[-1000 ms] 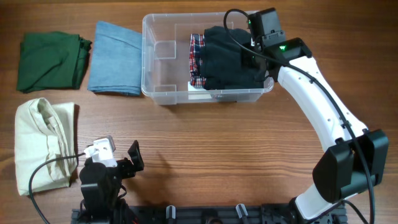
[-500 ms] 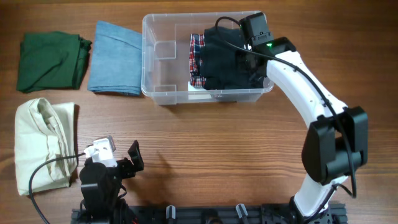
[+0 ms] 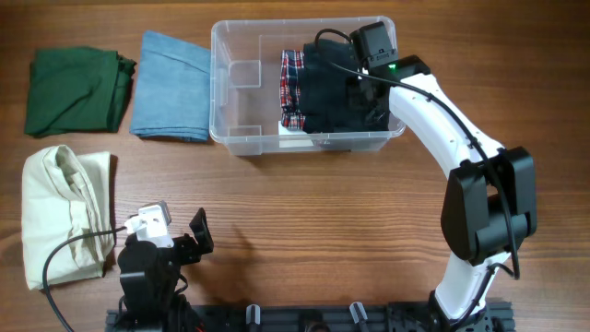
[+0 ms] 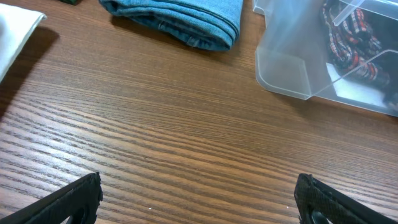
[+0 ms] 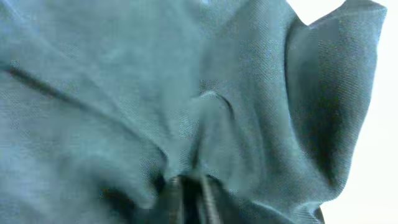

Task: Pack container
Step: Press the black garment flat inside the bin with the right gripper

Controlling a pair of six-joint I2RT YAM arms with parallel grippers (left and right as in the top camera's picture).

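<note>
A wooden table (image 3: 323,212) fills the whole overhead view, warm brown with darker grain running from 9 o'clock to 3 o'clock. A dark rail (image 3: 304,318) lines its edge at 6 o'clock. The light is even and seems to fall from above, leaving only soft, short shadows on the wood

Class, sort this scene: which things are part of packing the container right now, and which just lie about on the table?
In use: container, dark garment and plaid garment inside it, right end effector pinching the dark one.
Lying about: green garment, blue garment, cream garment, open left end effector.
</note>
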